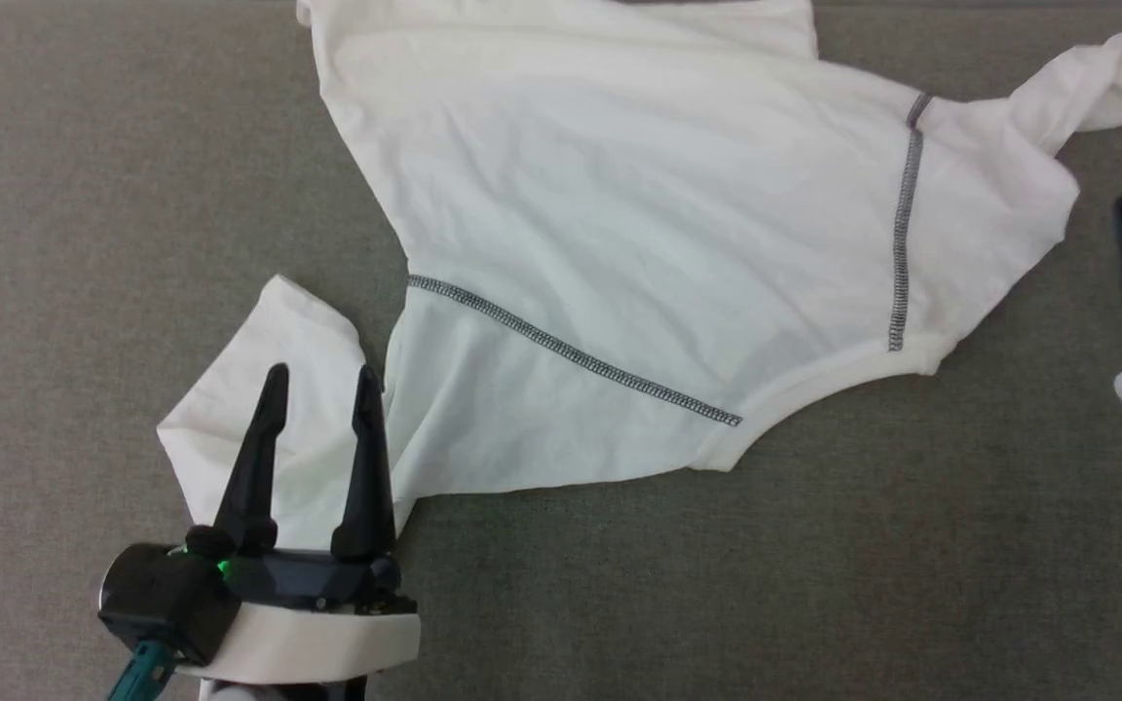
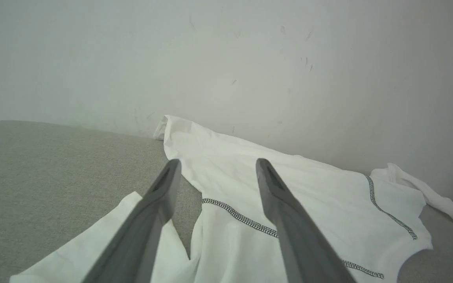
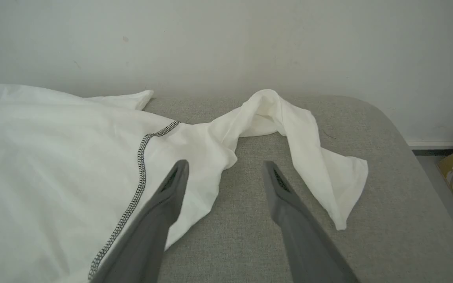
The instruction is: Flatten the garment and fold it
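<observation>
Plainly, the white thin-fabric long-sleeved top with dark grey stitched seams [image 1: 619, 224] lies spread on the grey fabric surface [image 1: 84, 195], its neckline [image 1: 814, 375] toward the robot and its body running away toward the wall [image 2: 226, 59]. Its bunched left sleeve [image 1: 298, 321] sits beneath the left tool [image 1: 321, 372], whose 2 fingers are spread and empty. The twisted right sleeve [image 3: 301, 133] lies just ahead of the right tool [image 3: 224, 163], which is likewise spread.
</observation>
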You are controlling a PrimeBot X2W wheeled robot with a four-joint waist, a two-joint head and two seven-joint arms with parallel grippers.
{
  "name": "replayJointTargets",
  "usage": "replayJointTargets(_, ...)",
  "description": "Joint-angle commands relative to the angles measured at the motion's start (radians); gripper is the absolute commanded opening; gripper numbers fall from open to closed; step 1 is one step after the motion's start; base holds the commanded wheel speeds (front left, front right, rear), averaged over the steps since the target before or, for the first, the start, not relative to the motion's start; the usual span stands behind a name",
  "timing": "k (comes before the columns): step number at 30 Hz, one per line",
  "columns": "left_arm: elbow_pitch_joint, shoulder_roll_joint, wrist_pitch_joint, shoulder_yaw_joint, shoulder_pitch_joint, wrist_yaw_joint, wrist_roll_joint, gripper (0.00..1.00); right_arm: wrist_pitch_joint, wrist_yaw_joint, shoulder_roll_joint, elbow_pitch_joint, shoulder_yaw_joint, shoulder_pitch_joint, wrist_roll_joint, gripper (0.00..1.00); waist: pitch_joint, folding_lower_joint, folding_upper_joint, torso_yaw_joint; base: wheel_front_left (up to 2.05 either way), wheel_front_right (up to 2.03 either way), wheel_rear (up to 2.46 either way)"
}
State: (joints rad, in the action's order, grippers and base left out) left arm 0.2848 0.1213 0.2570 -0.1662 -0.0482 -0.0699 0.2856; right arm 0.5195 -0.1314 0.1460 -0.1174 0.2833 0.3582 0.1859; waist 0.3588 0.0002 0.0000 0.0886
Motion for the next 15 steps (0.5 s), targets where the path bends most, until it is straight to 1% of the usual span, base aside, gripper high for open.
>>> replayJointTargets(1,-0.006,-0.010,0.005,0.004,0.024,0.014,-0.013,1.00,0.042,0.001,0.014,0.021,0.004,0.019,-0.006,1.00,0.066,-0.0002,0.0000,0.019,0.00,0.00,0.00)
replayJointTargets(4,-0.018,-0.022,0.005,0.010,0.044,0.036,-0.020,1.00,0.141,0.001,-0.007,0.059,0.033,0.040,0.008,1.00,0.094,-0.0002,0.0000,0.028,0.00,0.00,0.00)
replayJointTargets(6,-0.025,-0.029,0.005,0.015,0.055,0.050,-0.025,1.00,0.175,0.001,-0.013,0.065,0.037,0.050,0.012,1.00,0.109,-0.0002,0.0000,0.033,0.00,0.00,0.00)
replayJointTargets(9,-0.036,-0.038,0.005,0.020,0.069,0.068,-0.031,1.00,0.196,0.001,-0.021,0.078,0.033,0.057,0.025,1.00,0.129,-0.0002,0.0000,0.040,0.00,0.00,0.00)
replayJointTargets(15,-0.053,-0.052,0.005,0.028,0.088,0.096,-0.038,1.00,0.196,0.001,-0.024,0.112,0.014,0.064,0.032,1.00,0.158,-0.0002,0.0000,0.055,0.00,0.00,0.00)
